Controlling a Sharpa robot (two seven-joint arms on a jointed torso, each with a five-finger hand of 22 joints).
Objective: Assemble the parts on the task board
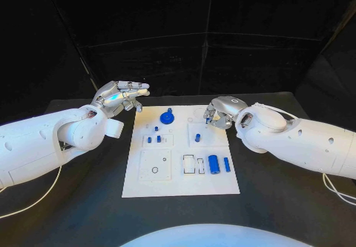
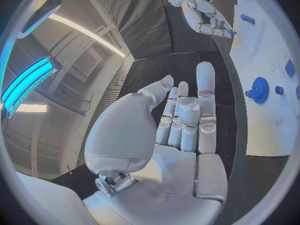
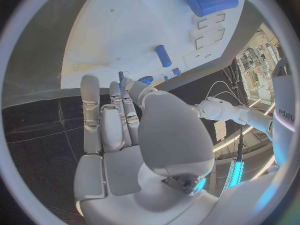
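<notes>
Two white arms flank the task board [image 1: 180, 188] at the centre of the black worktop [image 1: 282, 206], each poised over its far edge. The left hand [image 1: 121, 96], at about 11 o'clock from the board's middle, hangs off the board with fingers partly curled, holding nothing. The right hand [image 1: 217, 114], at about 1 o'clock, has its fingers curled toward a thin blue pin [image 2: 230, 32]; whether it truly grips the pin cannot be told.

Parts lie scattered: a blue gear [image 1: 168, 117] at 12 o'clock, small pegs [image 1: 154, 139] left of centre, a short peg [image 1: 197, 137] just below the right hand, a large cylinder [image 1: 214, 164] and a slim bar [image 1: 227, 164] at 4 o'clock beside open slots [image 1: 194, 164]. Nothing blocks either hand's descent; the closely spaced pegs look likeliest to be knocked.
</notes>
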